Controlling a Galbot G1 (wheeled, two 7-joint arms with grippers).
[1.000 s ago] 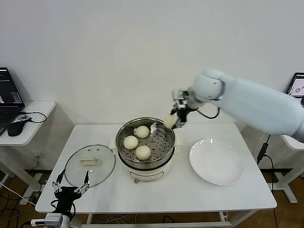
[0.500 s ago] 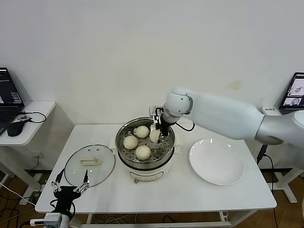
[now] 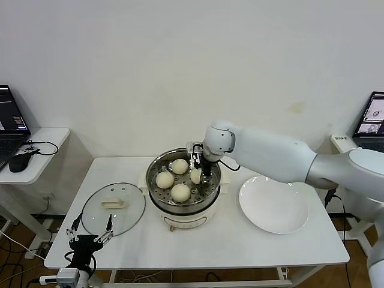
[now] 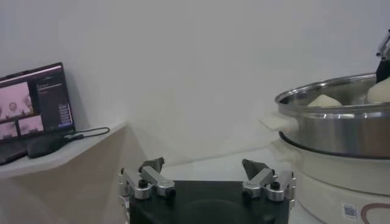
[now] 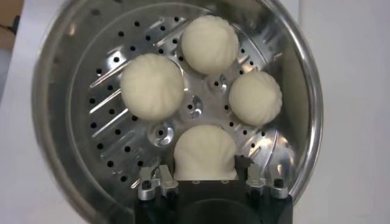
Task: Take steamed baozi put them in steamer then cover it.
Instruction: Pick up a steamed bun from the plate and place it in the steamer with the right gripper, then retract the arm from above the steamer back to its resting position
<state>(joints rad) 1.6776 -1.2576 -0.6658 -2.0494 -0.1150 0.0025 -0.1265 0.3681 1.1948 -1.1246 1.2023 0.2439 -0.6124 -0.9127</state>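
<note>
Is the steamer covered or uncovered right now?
Uncovered: the cover lies flat on the table beside the steamer, whose baozi are exposed.

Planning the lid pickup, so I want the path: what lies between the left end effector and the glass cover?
Nothing: in the head view, only air separates the open left end effector from the cover.

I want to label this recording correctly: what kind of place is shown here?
Probably a lab or test room, not a home kitchen: a plain white table holds only the steamer, a lid and a plate, with a laptop on a side desk against a bare wall.
</note>
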